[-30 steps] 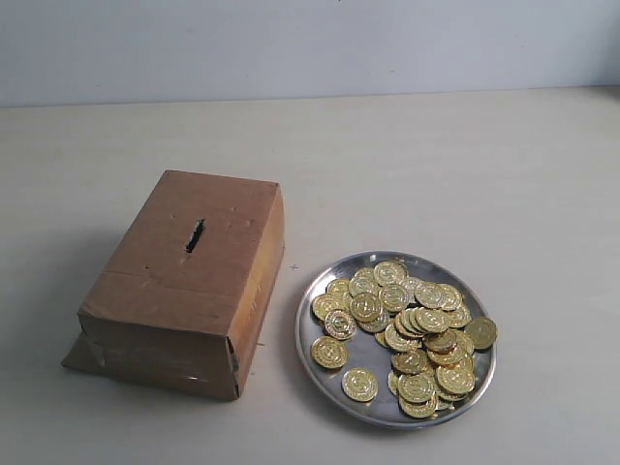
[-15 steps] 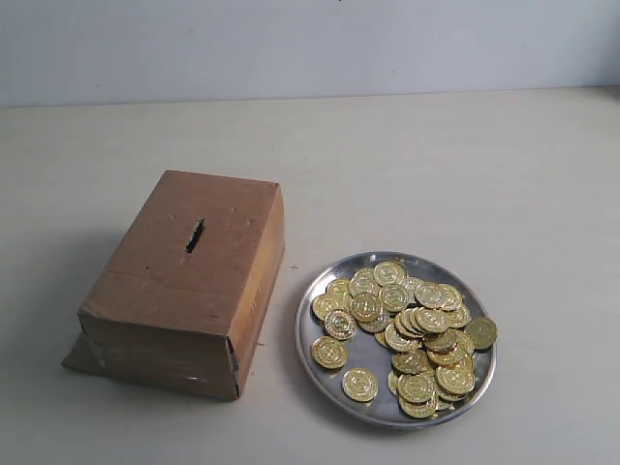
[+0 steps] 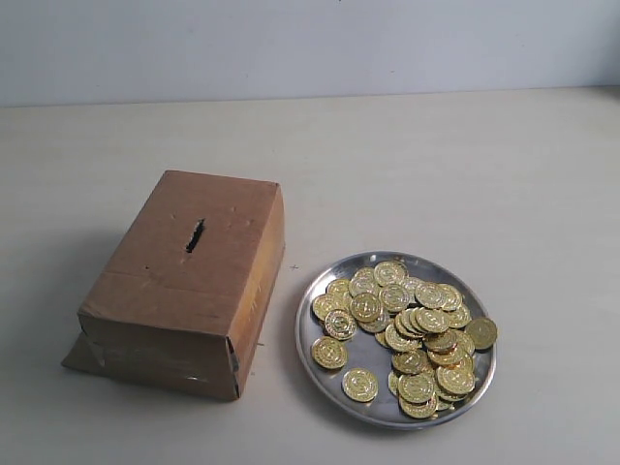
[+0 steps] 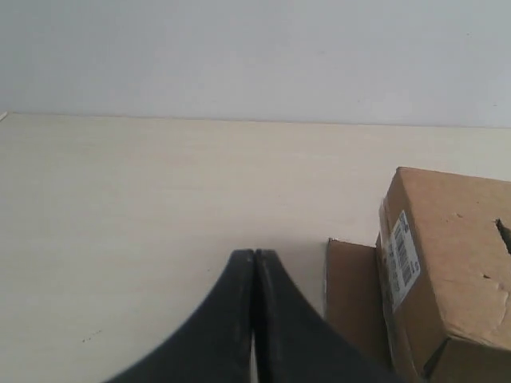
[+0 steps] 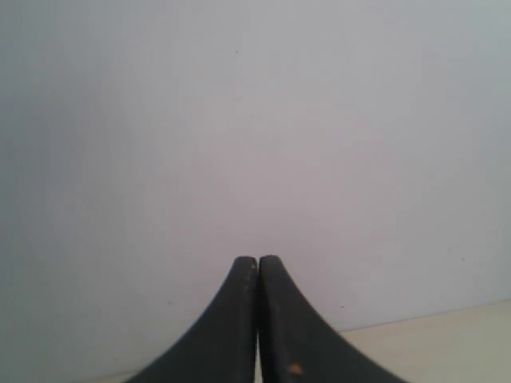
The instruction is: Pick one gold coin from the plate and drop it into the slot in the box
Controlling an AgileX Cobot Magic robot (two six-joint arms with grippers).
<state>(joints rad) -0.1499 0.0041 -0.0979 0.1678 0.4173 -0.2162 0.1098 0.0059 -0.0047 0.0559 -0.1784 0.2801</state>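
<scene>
Closed tight, the left gripper [image 4: 254,259] shows its two black fingers pressed flat together along their whole visible length, with nothing between them. It hangs above the pale table [image 4: 120,223], and the box [image 4: 447,255] lies just beyond the tips and off to one side, near but not touching. The right gripper [image 5: 257,262] shows the same shut, empty pair of black fingers. It faces a blank grey wall [image 5: 255,120] with only a thin strip of table behind, and its height cannot be judged from that view.

From the exterior camera, the brown cardboard box rests on the table at roughly 9 o'clock from the plate [image 3: 308,337], just beside it with a narrow gap. The box slot [image 3: 195,235], a short dark ragged slit, sits near the middle of the top face and runs about 1 to 7 o'clock. A white printed label [image 4: 403,259] is stuck on one side wall. A loose cardboard flap [image 3: 82,354] pokes out under the box at its 8 o'clock corner.

The silver plate holds the gold coins [image 3: 417,334], heaped mostly from its centre toward 5 o'clock. Two coins lie singly near 8 and 7 o'clock, and one rests on the rim at 3 o'clock.
</scene>
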